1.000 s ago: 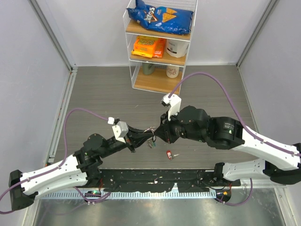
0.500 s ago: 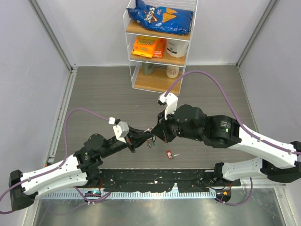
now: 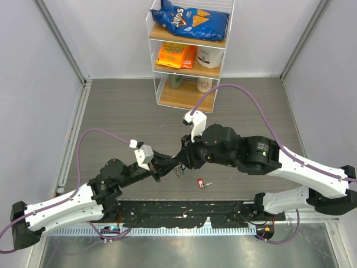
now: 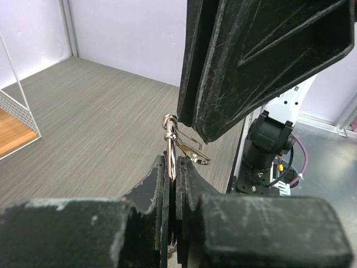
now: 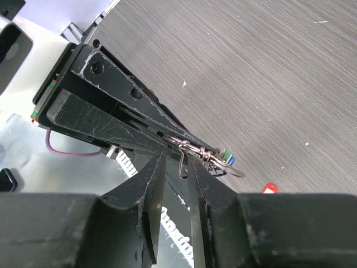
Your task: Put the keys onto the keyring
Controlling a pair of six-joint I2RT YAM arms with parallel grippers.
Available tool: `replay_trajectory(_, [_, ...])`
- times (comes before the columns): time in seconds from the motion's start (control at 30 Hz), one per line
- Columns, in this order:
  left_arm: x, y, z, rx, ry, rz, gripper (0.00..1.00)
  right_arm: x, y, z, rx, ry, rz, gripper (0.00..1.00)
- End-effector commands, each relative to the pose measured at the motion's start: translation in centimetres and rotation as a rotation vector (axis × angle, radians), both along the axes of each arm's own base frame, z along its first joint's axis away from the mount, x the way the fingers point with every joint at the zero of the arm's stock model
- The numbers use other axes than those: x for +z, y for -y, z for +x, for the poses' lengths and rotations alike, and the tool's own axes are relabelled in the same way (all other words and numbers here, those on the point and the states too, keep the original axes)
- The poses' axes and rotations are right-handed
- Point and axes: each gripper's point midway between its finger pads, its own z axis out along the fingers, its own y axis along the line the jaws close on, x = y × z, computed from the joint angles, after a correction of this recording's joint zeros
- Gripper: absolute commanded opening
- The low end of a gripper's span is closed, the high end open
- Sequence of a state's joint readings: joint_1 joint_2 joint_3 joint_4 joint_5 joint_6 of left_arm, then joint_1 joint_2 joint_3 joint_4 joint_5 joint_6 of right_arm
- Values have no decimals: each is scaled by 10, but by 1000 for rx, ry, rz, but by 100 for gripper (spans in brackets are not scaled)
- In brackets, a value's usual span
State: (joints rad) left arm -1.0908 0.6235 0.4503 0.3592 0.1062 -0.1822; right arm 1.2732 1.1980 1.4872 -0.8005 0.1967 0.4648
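Status: 2 keys [image 5: 227, 158], green and blue, appear already hung on the keyring [image 4: 170, 146]. The red key [image 3: 201, 182] lies loose near the middle of the near edge and is not yet threaded. The left gripper [image 4: 173, 167] is clamped on the keyring, held above the surface. The right gripper [image 5: 175, 162] is narrow around the ring's wire; whether it grips cannot be told. Since 1.0 s ago the right gripper has shifted left, closer onto the left gripper. The red key has not moved.

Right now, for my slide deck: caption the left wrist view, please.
Left gripper clamps the keyring upright; right gripper hangs close above it.
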Motion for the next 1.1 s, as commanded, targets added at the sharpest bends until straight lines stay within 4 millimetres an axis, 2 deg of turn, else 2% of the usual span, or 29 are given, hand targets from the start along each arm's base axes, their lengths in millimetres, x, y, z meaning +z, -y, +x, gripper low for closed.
replay_trajectory(0.0, [24,-2,-4,-12,35,-80,0,27,-4,-3,14,26,77,29])
replay_trajectory(0.87, [25,-3,-3,-10,38,-86,0,-4,-8,-3,-8,3,15,31])
replay_trajectory(1.07, [26,-3,-4,-14,39,-90,0,-11,-7,1,-26,3,0,35])
